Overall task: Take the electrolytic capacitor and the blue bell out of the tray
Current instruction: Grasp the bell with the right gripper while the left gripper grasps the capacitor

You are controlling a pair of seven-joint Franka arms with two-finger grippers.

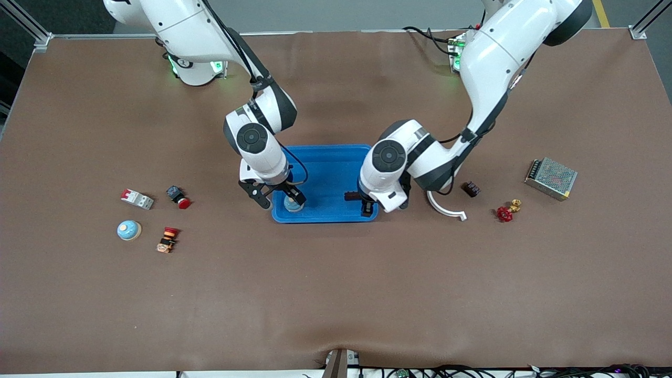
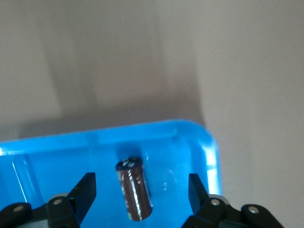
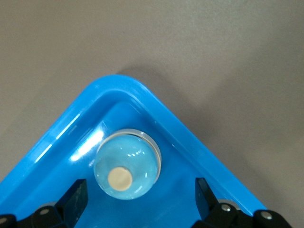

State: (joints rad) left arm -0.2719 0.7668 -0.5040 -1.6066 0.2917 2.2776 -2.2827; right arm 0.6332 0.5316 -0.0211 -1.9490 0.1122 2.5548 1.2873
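Blue tray at the centre of the brown worktop, with both grippers over its edge nearest the front camera. Right gripper over the tray corner toward the right arm's end; its fingers stand apart on either side of the light blue bell, which rests in that corner and is not clamped. Left gripper over the other near corner; its fingers stand apart, with the dark capacitor lying on the tray floor between them, free of both. A second blue bell sits on the worktop toward the right arm's end.
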